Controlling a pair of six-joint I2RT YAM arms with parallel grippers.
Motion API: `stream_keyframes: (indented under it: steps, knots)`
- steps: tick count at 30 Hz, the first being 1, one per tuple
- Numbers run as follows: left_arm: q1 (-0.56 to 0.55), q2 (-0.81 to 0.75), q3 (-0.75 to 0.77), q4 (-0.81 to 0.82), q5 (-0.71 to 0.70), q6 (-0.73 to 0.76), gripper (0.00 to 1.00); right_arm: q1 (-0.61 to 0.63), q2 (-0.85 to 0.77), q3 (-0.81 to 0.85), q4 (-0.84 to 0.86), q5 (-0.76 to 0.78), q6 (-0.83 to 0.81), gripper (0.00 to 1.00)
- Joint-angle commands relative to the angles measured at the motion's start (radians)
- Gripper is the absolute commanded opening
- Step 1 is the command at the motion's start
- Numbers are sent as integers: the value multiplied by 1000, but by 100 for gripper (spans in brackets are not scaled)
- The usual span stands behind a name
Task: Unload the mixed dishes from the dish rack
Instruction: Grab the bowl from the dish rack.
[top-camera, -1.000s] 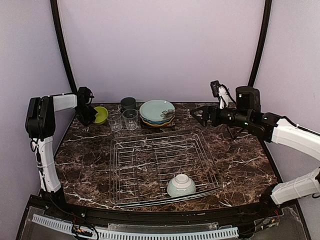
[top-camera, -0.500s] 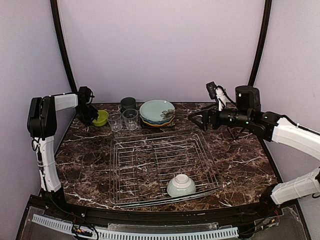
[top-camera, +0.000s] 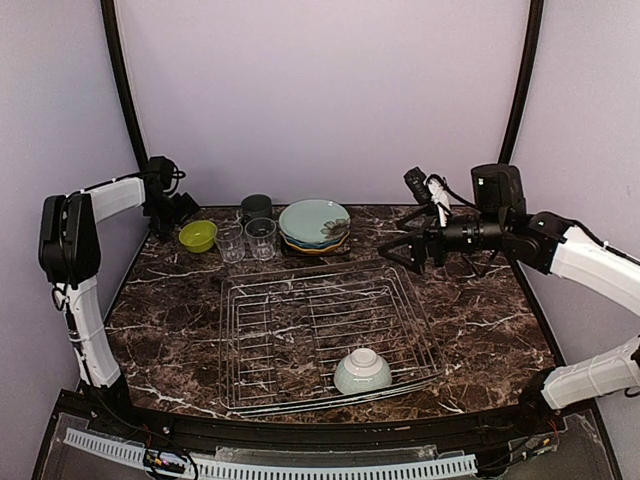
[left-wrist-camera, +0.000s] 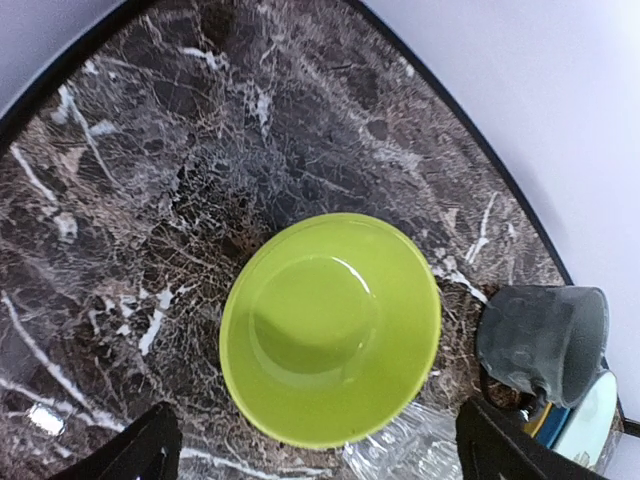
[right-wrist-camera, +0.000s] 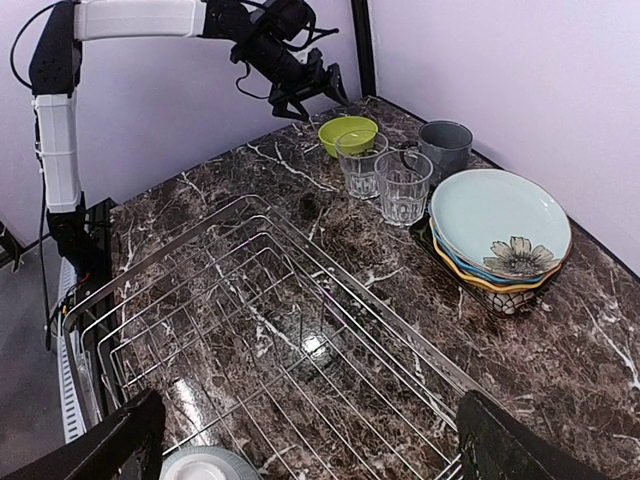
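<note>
The lime-green bowl (top-camera: 198, 236) (left-wrist-camera: 330, 330) stands upright on the marble at the back left. My left gripper (top-camera: 170, 207) (left-wrist-camera: 322, 455) hangs open just above and behind it, touching nothing. The dish rack (top-camera: 300, 330) (right-wrist-camera: 250, 300) lies mid-table with one pale upturned bowl (top-camera: 362, 371) (right-wrist-camera: 200, 465) at its near edge. My right gripper (top-camera: 402, 243) (right-wrist-camera: 310, 445) is open and empty over the rack's far right corner. Behind the rack sit the stacked plates (top-camera: 314, 223) (right-wrist-camera: 500, 225), two clear glasses (top-camera: 230, 242) (top-camera: 261, 238) and the dark grey mug (top-camera: 256, 207) (left-wrist-camera: 545, 340).
The glasses stand close to the right of the green bowl, with the mug behind them. Black frame posts (top-camera: 125, 95) rise at the back corners against the lilac wall. Bare marble (top-camera: 480, 320) shows to the right of the rack.
My left gripper opened, let go of the lime-green bowl and rose up and back from it. My right gripper swung a little lower and left toward the rack.
</note>
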Motion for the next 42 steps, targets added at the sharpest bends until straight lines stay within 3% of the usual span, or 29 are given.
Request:
stream_keyframes:
  steps: [1, 7, 15, 24, 29, 34, 38, 42]
  knots:
    - [-34, -203, -82, 31, -102, 93, 98, 17, 36, 60, -119, -42, -82, 98]
    - [-102, -334, -148, 31, -208, 151, 99, 110, 125, 170, -295, 90, -60, 99]
    - [-166, -469, -226, 38, -275, 158, 99, 325, 290, 337, -589, 315, 16, 99]
    - [-181, -508, -276, 61, -269, 152, 99, 456, 425, 362, -666, 401, 76, 86]
    - [-183, -506, -291, 84, -228, 131, 99, 482, 493, 369, -669, 393, 91, 74]
    - [-181, -500, -294, 93, -220, 129, 99, 489, 521, 357, -672, 388, 101, 69]
    - [-181, -498, -301, 100, -218, 126, 99, 489, 539, 327, -682, 394, 118, 71]
    - [-181, -498, -314, 109, -218, 114, 99, 487, 520, 305, -680, 396, 158, 83]
